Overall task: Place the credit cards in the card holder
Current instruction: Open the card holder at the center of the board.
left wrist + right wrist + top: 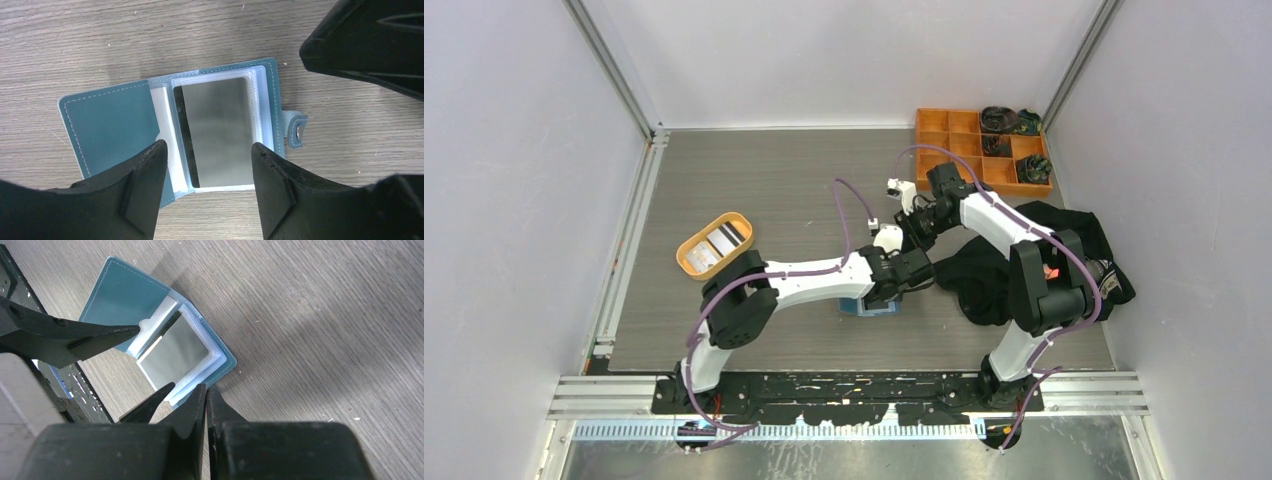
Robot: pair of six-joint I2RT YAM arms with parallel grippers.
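we see the card holder lying open on the desk, close to the near edge and about midway between the two arm bases, mostly covered from above by the left wrist. in the left wrist view its blue cover is spread flat to one side, the stack of clear pockets sits on the other half, and the snap tab sticks out past the far edge. a grey card with a dark stripe along one long side lies in the top clear pocket, square with it.

the left claw hangs just over the open holder with its fingers spread, one on each side of the grey card, gripping nothing. the right claw has its fingers pressed together with nothing between them; its tip hangs in the air well above the desk, behind the holder and clear of it.

more cards, white and dark, lie in the orange oval tray, well apart to the left of the holder. the orange compartment box stands at the far right corner of the desk with dark things in some of its cells.
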